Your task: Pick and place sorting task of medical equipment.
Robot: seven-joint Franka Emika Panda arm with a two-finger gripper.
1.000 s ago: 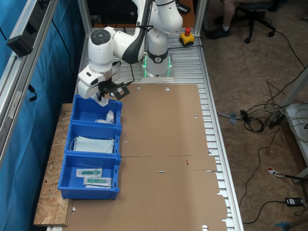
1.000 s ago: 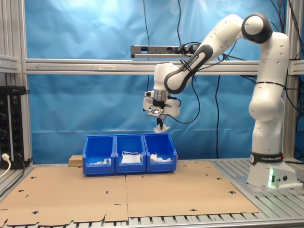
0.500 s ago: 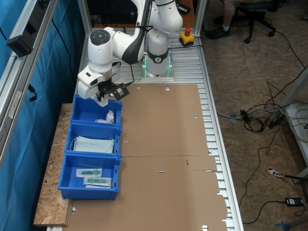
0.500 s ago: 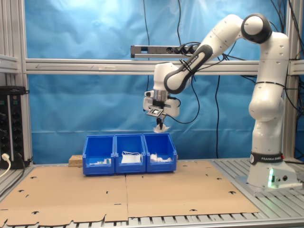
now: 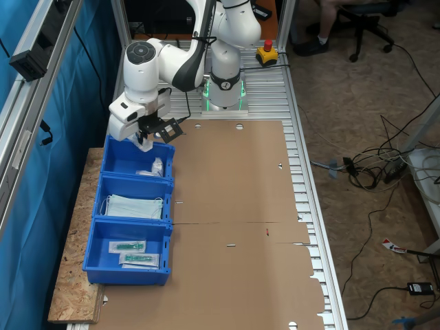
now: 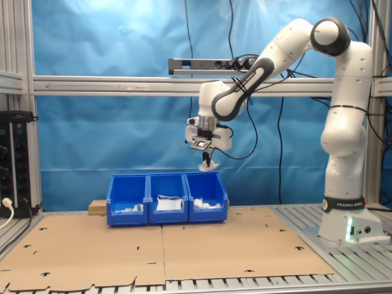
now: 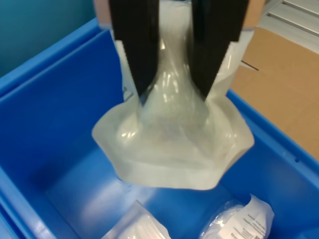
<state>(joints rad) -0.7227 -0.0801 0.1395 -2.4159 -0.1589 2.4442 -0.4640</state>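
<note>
Your gripper (image 7: 172, 84) was still clamped on the white packet (image 7: 174, 144), fingers (image 7: 134, 50) pinching its middle so it hung crumpled. It sat above the end bin (image 5: 130, 159), other white packets (image 7: 239, 219) lying below. Over the last second the arm barely shifted, so it looked like hover before release; drop not yet done.

light: bright, even, soft shadows
exterior views: sharp
wrist view: fingers (image 7: 134, 45) blurry up close, glare on packet (image 7: 174, 144)
</note>
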